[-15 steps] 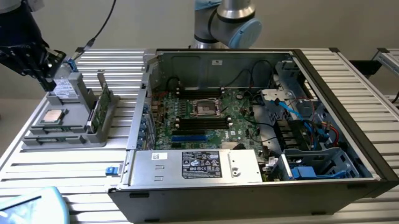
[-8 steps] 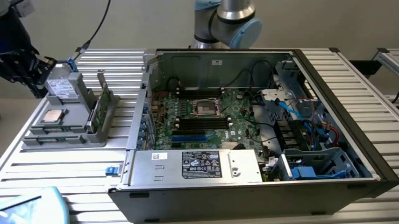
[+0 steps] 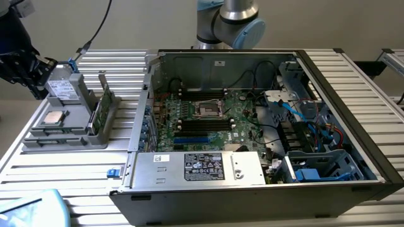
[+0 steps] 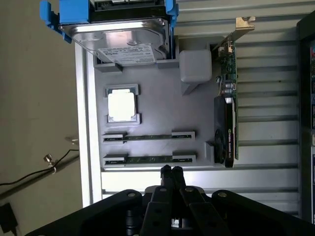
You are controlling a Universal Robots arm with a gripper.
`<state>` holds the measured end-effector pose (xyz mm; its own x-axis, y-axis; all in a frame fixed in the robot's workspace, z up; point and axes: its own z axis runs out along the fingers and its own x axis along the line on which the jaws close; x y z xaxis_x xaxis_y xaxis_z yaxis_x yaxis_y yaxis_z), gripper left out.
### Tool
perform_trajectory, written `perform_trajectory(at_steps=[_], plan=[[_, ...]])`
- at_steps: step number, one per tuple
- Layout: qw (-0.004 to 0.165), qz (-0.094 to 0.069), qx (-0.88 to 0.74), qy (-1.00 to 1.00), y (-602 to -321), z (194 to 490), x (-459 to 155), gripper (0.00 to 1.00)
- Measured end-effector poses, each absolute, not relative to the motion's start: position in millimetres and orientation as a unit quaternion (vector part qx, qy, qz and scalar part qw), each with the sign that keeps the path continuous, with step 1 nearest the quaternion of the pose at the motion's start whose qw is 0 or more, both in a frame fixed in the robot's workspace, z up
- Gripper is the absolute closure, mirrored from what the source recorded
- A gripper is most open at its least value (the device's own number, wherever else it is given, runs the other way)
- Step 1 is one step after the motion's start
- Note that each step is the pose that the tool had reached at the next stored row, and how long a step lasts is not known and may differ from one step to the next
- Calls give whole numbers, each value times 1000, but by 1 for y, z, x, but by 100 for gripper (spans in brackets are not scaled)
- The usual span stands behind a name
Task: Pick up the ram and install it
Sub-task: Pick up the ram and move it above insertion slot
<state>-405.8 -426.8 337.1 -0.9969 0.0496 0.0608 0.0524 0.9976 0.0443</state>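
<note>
Over the grey tray's (image 4: 162,108) edge, your gripper (image 4: 171,172) is clenched on nothing, near the closer ram (image 4: 147,158), which lies on edge in its tray slot.

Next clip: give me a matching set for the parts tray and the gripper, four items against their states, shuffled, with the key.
Things:
1. hard drive
2. processor chip
3. ram sticks
4. gripper

States:
A. lies flat in a square pocket of the tray
B. jaws shut, near the tray's edge
C. sits in a blue bracket
D. stand on edge in narrow slots

Pairs: 1-C, 2-A, 3-D, 4-B.
</note>
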Motion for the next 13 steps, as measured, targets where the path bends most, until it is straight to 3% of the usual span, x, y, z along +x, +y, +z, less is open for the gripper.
perform_trajectory(at_steps=[13], plan=[[31, -22, 12, -999, -427, 334, -406, 89]])
